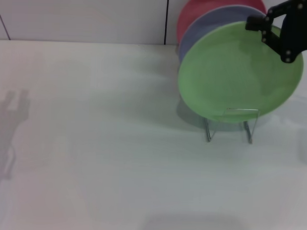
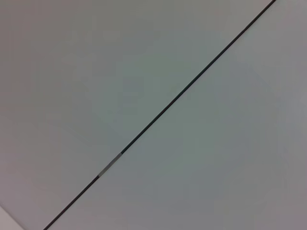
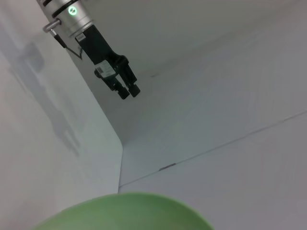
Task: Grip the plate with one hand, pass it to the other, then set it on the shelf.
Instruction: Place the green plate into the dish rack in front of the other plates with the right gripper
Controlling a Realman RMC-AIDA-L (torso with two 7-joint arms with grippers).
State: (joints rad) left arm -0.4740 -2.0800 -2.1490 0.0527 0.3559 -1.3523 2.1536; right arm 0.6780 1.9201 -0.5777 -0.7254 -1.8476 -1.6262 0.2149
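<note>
- Where the head view is consulted, the light-green plate [image 1: 239, 72] is seen standing on edge, tilted, at the front of the wire plate rack [image 1: 233, 125] on the white surface [image 1: 101, 158].
- Its lower rim is seated between the upright loops of the rack, and the front loop is seen across the lowest part of the plate face.
- A lavender plate [image 1: 207, 27] is stacked behind the green plate, and a red plate [image 1: 195, 10] is stacked behind that one; both are largely covered by the plate in front.
- The right tool [image 1: 268, 29] is positioned at the upper right rim of the green plate, with the black fingers overlapping the rim. Whether the fingers are clamped on the rim or merely beside it cannot be told.
- From the right wrist view, only the upper edge of the green plate [image 3: 125, 213] is shown, close to the camera.
- The left tool [image 3: 128, 90] is shown farther off in the right wrist view, held low, well apart from the plate, with its two fingertips partly open and nothing between them.
- On the surface at the left of the head view, a shadow [image 1: 9, 120] of an arm is cast.
- From the left wrist view, only plain grey panels and a dark seam [image 2: 163, 109] between them are shown.
</note>
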